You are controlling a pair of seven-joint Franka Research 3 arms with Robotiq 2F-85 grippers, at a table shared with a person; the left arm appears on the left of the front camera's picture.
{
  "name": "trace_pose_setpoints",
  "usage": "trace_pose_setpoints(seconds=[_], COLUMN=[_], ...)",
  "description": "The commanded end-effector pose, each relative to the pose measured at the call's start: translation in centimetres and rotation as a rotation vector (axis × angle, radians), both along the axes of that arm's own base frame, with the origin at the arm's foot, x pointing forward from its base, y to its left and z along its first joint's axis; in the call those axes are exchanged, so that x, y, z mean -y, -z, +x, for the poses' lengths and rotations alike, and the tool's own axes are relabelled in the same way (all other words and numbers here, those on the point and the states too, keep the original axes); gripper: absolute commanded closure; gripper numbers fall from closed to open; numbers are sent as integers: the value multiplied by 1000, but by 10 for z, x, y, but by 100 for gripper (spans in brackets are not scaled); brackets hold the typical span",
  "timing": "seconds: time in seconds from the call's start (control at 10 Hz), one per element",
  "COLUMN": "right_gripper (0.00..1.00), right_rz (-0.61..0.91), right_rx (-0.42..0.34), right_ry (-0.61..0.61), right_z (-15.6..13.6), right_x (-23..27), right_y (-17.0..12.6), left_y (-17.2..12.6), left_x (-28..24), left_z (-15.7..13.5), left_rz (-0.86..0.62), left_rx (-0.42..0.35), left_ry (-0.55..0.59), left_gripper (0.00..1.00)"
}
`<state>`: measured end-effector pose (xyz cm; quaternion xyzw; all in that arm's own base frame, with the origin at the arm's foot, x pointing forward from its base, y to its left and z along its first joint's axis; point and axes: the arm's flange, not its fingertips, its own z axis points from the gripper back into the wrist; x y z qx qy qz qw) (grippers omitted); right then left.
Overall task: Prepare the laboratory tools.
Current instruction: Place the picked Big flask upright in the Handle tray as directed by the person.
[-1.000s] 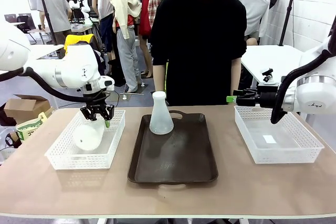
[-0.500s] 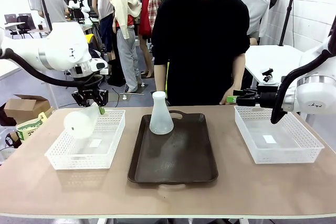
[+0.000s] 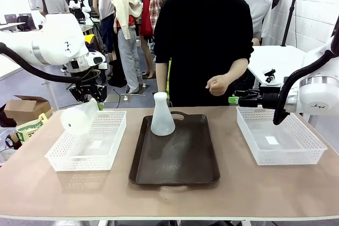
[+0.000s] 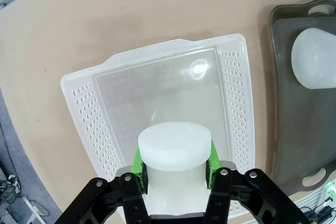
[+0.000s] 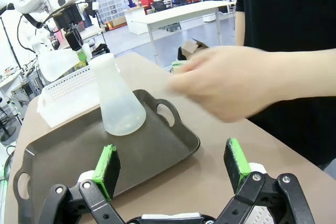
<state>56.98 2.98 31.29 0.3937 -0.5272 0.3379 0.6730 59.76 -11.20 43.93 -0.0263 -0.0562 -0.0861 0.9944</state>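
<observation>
One translucent whitish flask hangs tilted above the left white basket, its base pointing down and to the left. My left gripper is shut on its neck. In the left wrist view the flask's neck sits between the green pads of the left gripper. A second flask stands upright at the far end of the dark brown tray. My right gripper hovers open and empty over the right basket's far left corner, its jaws wide apart in the right wrist view.
The right white basket holds no flask. A person in black stands at the far side, one hand raised in the air near my right gripper. The tray flask and tray lie beyond my right fingers.
My left arm has lifted the flask up out of the left basket and a little to the left. The person's hand has risen from the table edge. My right arm has not moved.
</observation>
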Motion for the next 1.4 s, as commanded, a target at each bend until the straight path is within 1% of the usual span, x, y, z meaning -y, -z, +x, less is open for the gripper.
trace_pose_setpoints(seconds=[0.0,1.1,1.3], right_gripper=[0,0,0], right_rz=[-11,-11,-11], right_rx=[0,0,0], right_ry=[-11,-11,-11], right_z=[-1,-1,-1], right_x=[-1,-1,-1], right_y=[0,0,0], left_y=[1,3,-28], left_x=[0,0,-1], left_z=[0,0,-16], left_rz=[0,0,-210], left_rx=[-2,-5,120], left_ry=[-5,0,123], left_gripper=[100,100,100])
